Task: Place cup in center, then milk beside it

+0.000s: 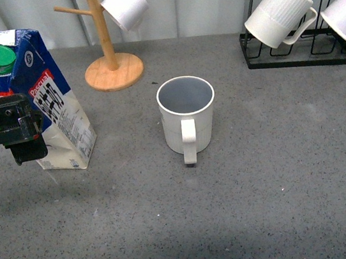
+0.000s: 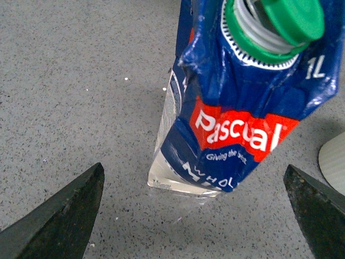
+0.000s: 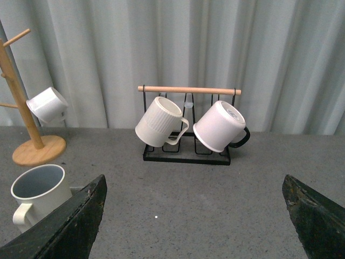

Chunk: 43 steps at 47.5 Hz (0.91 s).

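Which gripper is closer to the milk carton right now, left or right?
Left. The left gripper is open around the milk, not gripping it. The right gripper is outside the front view; its camera shows the cup, not the milk.

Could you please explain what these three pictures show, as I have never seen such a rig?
This is a robot with two arms, each ending in an end effector. The front picture looks out from its body over a grey table; the other two come from wrist cameras. On the table stand a cup, a milk carton, a mug tree and a rack of mugs. The left end effector is open, fingers either side of the carton, not touching. The right end effector is open and empty.
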Available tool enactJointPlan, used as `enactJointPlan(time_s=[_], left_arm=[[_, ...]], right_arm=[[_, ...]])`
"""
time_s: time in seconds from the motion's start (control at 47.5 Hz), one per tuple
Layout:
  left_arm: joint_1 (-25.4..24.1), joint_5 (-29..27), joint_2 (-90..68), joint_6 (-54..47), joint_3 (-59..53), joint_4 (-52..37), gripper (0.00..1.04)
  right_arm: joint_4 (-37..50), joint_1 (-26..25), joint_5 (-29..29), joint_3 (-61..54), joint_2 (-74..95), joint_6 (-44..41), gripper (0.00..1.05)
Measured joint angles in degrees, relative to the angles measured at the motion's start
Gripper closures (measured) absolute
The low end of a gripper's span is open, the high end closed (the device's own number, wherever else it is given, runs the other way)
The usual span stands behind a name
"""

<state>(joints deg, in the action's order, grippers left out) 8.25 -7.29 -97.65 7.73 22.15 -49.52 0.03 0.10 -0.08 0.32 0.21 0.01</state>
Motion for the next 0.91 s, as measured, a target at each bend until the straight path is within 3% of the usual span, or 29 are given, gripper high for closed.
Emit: enactJointPlan(time_s=[0.905], left_arm=[[-2.05,3.17,-4.28,2.91,5.77,0.00,0.07]], right_arm=[[0.00,0.00,0.00,0.00,0.00,-0.02,0.09]])
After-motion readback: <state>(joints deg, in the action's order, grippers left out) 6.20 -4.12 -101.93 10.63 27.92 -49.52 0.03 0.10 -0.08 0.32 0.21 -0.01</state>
